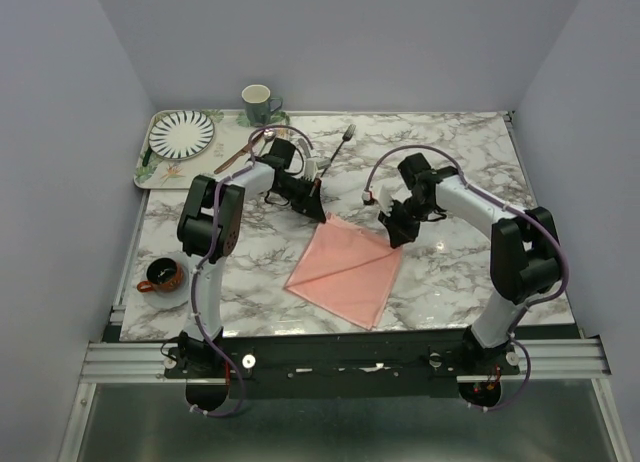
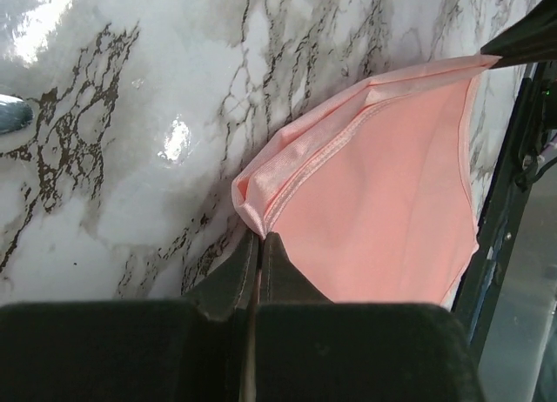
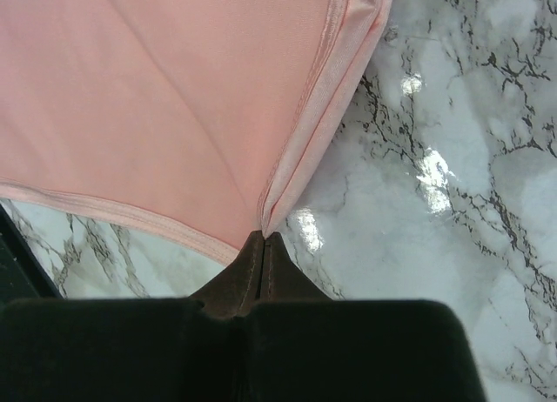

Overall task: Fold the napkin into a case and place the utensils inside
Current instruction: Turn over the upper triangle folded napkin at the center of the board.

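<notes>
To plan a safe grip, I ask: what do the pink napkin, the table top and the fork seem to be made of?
The napkin looks like soft matte cloth, judging by its stitched hem and crease. The table top is glossy and marble-veined, with bright glare. I cannot tell whether it is real stone or laminate. The fork is probably metal, as it is silver-coloured, but it is small in view.

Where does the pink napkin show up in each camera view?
Top external: the napkin lies at centre, in front of both arms.
Left wrist: right half, one corner at the left gripper.
Right wrist: upper left, one corner at the right gripper.
Shared landmark: the marble table under it.
</notes>
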`<state>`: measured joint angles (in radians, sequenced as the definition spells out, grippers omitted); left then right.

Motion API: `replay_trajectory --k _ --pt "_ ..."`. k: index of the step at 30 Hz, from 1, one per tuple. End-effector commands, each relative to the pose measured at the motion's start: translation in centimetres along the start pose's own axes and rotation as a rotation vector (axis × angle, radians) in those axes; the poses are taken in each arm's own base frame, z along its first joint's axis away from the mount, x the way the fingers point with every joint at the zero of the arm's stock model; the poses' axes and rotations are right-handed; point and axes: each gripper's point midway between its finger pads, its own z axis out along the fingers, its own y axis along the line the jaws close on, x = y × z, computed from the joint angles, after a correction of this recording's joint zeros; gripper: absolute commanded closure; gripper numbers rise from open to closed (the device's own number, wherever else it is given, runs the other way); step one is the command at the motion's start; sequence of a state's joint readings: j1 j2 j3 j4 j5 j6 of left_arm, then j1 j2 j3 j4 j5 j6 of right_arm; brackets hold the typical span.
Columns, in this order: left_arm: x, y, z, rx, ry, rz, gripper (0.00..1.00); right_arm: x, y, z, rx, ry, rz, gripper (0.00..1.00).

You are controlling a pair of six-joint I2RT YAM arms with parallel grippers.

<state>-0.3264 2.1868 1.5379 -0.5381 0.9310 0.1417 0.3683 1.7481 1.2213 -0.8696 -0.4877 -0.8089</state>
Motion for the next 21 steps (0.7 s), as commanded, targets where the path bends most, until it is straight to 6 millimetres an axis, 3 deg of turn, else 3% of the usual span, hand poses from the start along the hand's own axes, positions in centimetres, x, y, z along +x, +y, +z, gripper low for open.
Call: replay_trajectory --k 1,9,21 --pt "-2.9 -1.3 -2.2 -0.043 -0.085 0.151 1.0 -0.7 -0.6 -1.1 0.002 -0.045 0.072 0.99" --pt "-4.8 -2.5 -4.0 -0.058 -0.139 0.252 1.0 -0.8 -3.0 -3.1 0.079 -0.095 0.128 0.99" --pt "-6.0 -3.6 -5.4 -0.047 -0.202 0.33 1.0 -1.3 -4.3 -4.3 0.132 -0.133 0.111 0.99"
